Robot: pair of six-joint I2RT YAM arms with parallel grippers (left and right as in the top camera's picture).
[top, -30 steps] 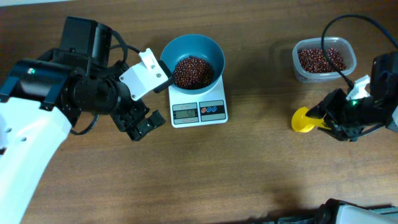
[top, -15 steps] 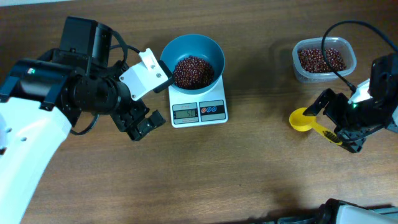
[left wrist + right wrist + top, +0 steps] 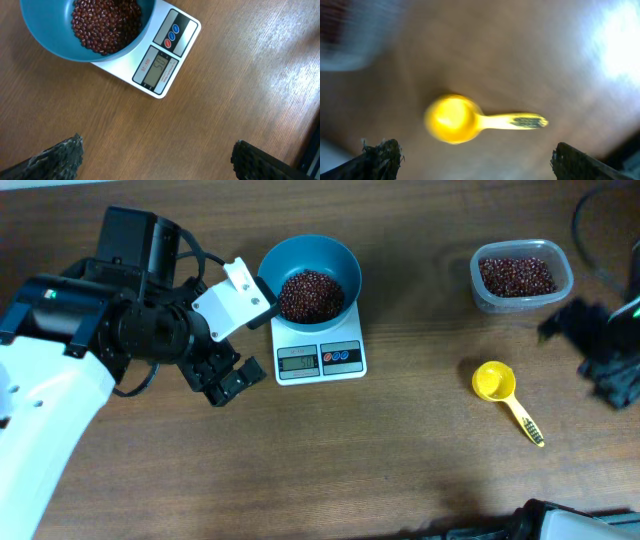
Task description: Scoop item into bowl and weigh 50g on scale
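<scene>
Clearly both grippers stand with their jaws apart and hold nothing. The left gripper (image 3: 157, 162) hovers over the bare wooden table (image 3: 420, 460), its two dark fingers (image 3: 55, 157) spread wide at the bottom corners of its wrist view. Ahead of it and a little toward its left finger sits the teal bowl (image 3: 335, 255), resting on the far part of the white scale (image 3: 320, 358). The scale's grey display and round buttons face back toward this gripper. Digits show on the display, but I cannot read them with certainty. The red-brown beans (image 3: 309, 293) lie heaped in the bottom of the bowl, well below its rim.

The right gripper (image 3: 475, 162) is smeared by motion in both views; in the overhead view it is only a dark blur at the table's edge. Its fingers (image 3: 377, 157) are spread at the bottom corners of its wrist view. Below and ahead of it, within the span of the open jaws but touching neither finger, a yellow scoop (image 3: 495, 382) lies flat on the table. Its cup points toward the left finger and its handle toward the right one. The cup looks empty. Off beyond the left finger, in the far corner of that view, is the blurred clear tub (image 3: 478, 280), with more beans inside.
</scene>
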